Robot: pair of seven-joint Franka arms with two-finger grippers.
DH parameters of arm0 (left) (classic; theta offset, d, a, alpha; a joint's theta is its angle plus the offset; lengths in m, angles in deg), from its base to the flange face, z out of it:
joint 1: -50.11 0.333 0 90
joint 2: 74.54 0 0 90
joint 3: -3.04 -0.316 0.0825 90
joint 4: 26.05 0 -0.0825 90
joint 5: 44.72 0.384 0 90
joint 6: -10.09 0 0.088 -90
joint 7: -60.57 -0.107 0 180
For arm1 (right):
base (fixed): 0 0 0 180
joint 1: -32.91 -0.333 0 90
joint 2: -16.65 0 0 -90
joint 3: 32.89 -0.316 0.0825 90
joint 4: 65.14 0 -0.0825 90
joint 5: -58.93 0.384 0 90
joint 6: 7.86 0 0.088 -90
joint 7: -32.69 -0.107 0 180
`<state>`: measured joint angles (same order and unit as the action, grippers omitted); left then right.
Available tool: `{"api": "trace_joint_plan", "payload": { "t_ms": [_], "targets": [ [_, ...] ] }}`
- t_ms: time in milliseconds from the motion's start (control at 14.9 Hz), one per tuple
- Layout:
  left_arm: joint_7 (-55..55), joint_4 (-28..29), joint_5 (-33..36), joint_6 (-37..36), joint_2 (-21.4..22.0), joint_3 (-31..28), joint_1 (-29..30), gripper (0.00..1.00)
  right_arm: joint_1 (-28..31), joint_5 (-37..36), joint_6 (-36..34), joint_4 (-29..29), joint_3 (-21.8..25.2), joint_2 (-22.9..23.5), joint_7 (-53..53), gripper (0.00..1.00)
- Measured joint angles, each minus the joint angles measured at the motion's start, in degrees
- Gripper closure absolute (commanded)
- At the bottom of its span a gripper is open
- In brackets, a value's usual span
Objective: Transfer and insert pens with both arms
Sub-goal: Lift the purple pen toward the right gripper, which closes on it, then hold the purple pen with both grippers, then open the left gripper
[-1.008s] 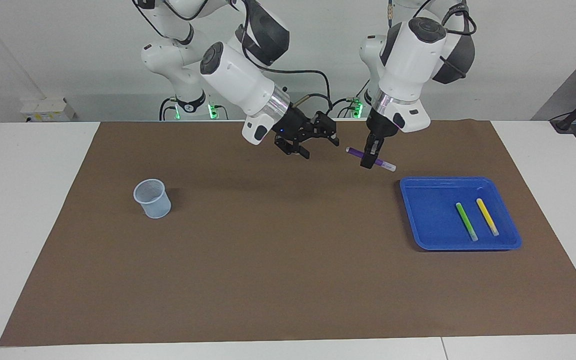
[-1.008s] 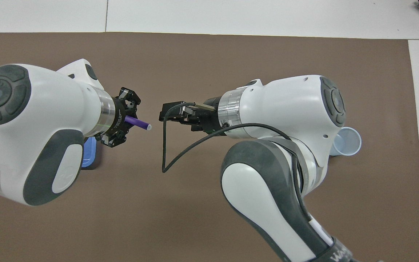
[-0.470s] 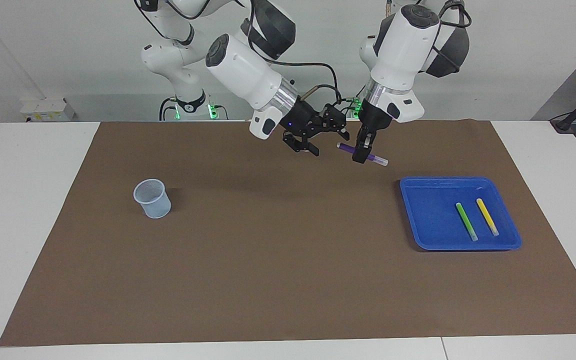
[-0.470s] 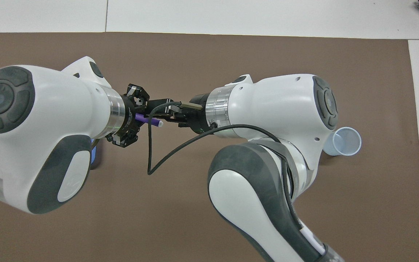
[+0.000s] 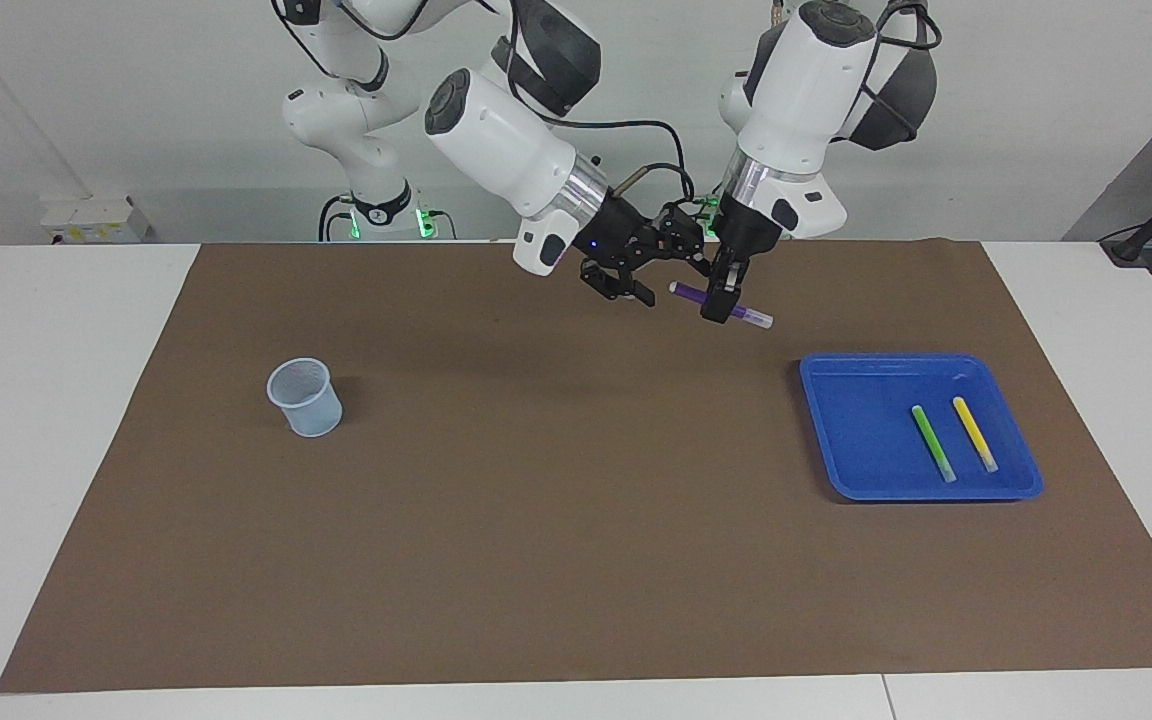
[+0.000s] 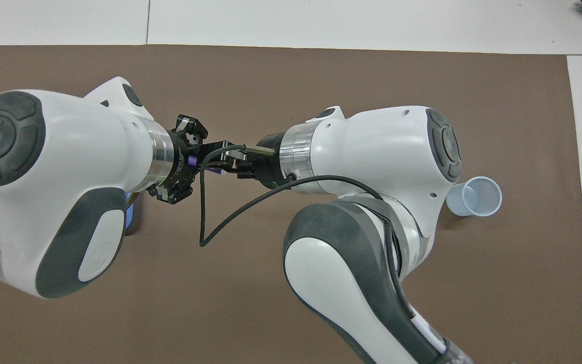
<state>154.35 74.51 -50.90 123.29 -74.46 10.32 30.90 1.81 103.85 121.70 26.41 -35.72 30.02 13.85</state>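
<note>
My left gripper (image 5: 718, 301) is shut on the purple pen (image 5: 748, 315) and holds it level in the air over the brown mat, near the robots' edge. The pen's free end points at my right gripper (image 5: 669, 279), which is open with its fingers on either side of that end. In the overhead view the two hands meet, left gripper (image 6: 186, 165) against right gripper (image 6: 224, 163), and only a short piece of the purple pen (image 6: 193, 162) shows between them. The green pen (image 5: 933, 442) and the yellow pen (image 5: 975, 433) lie side by side in the blue tray (image 5: 861, 430).
A pale translucent cup (image 5: 305, 397) stands upright on the brown mat (image 5: 536, 520) toward the right arm's end of the table; it also shows as the cup (image 6: 476, 197) from above. The right arm's black cable (image 6: 205, 222) arches in a loop above the two hands.
The right gripper has moved in toward the left gripper, and its fingers now straddle the purple pen's free end. Both hands have risen slightly. The left gripper still holds the pen.
</note>
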Motion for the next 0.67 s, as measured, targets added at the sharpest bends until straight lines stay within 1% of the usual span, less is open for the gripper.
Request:
{"api": "trace_joint_plan", "payload": {
  "t_ms": [202,269,470,538,672],
  "targets": [
    [0.0,-0.05,0.0,0.0,0.01,0.0,0.0,1.0,0.04,0.03,-0.04,0.0,0.13,0.09,0.0,0.37],
    [0.0,-0.06,0.0,0.0,0.01,-0.01,0.01,1.0,0.04,0.04,-0.05,0.0,0.13,0.09,0.0,0.43],
    [0.0,-0.09,0.0,0.0,0.01,-0.07,0.04,1.0,0.03,0.05,-0.05,0.0,0.12,0.1,0.0,0.56],
    [0.0,-0.11,0.0,0.0,0.01,-0.08,0.04,1.0,0.03,0.05,-0.05,0.0,0.12,0.1,0.0,0.58],
    [0.0,-0.12,-0.12,0.0,0.01,-0.1,0.04,1.0,0.03,0.07,-0.06,0.0,0.12,0.12,0.0,0.68]
  ]
}}
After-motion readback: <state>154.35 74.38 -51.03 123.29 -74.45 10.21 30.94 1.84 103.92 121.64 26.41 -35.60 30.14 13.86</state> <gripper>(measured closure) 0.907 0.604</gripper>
